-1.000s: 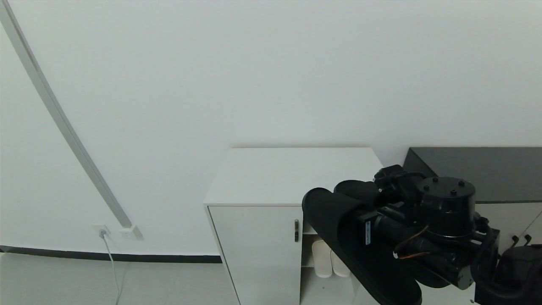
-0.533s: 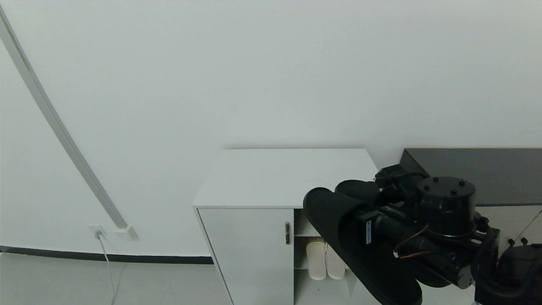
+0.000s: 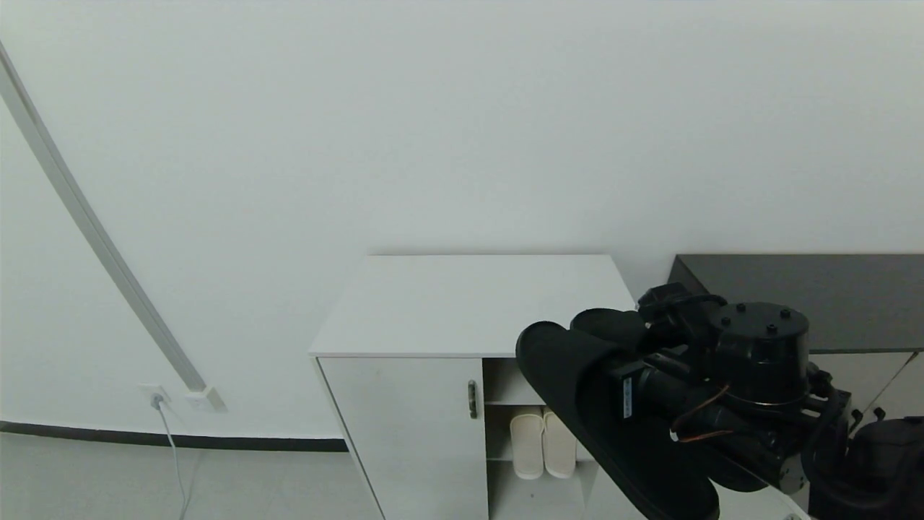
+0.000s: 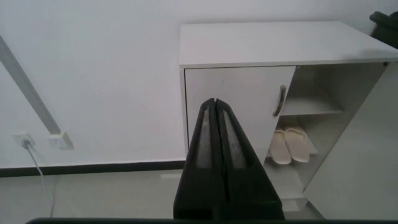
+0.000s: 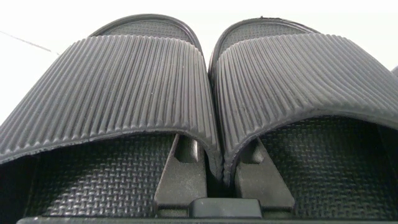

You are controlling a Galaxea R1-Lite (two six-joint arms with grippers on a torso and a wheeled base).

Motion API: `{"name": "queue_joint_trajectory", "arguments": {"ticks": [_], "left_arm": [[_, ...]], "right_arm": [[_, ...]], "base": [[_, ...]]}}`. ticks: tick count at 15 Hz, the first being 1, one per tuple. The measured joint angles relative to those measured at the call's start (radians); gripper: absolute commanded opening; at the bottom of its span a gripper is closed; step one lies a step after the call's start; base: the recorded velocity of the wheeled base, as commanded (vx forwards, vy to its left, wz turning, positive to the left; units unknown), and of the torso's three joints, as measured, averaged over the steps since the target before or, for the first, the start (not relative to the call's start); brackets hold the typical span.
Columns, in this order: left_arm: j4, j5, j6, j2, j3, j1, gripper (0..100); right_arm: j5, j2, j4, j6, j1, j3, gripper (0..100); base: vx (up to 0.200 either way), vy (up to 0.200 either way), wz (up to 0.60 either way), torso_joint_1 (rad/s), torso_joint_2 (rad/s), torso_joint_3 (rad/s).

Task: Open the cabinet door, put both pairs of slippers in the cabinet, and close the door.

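The right arm is hanging raised in front of the cabinet (image 3: 462,303), before its open right half. The right end effector (image 5: 217,152) is clamping a pair of black slippers (image 3: 613,419) by their touching inner walls, one finger (image 5: 181,177) under each strap. In the head view the slippers are hiding those fingers and covering part of the cabinet's opening. The left wrist view is showing the left end effector (image 4: 214,106) pressed fully together and empty, facing the cabinet, and the swung-open door (image 4: 364,155). White slippers (image 3: 543,442) are lying side by side on a shelf inside the cabinet.
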Motion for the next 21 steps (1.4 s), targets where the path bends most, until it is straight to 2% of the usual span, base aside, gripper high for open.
{"name": "queue_joint_trajectory", "arguments": {"ticks": [6, 21], "left_arm": [[0.0, 0.001, 0.0, 0.0, 0.0, -0.001, 0], [0.0, 0.001, -0.001, 0.0, 0.0, 0.0, 0]], "right_arm": [[0.0, 0.0, -0.004, 0.0, 0.003, 0.005, 0], [0.001, -0.001, -0.028, -0.034, 0.017, 0.047, 0]], "base": [[-0.2, 0.0, 0.0, 0.0, 0.0, 0.002], [0.0, 0.0, 0.0, 0.0, 0.0, 0.0]]}}
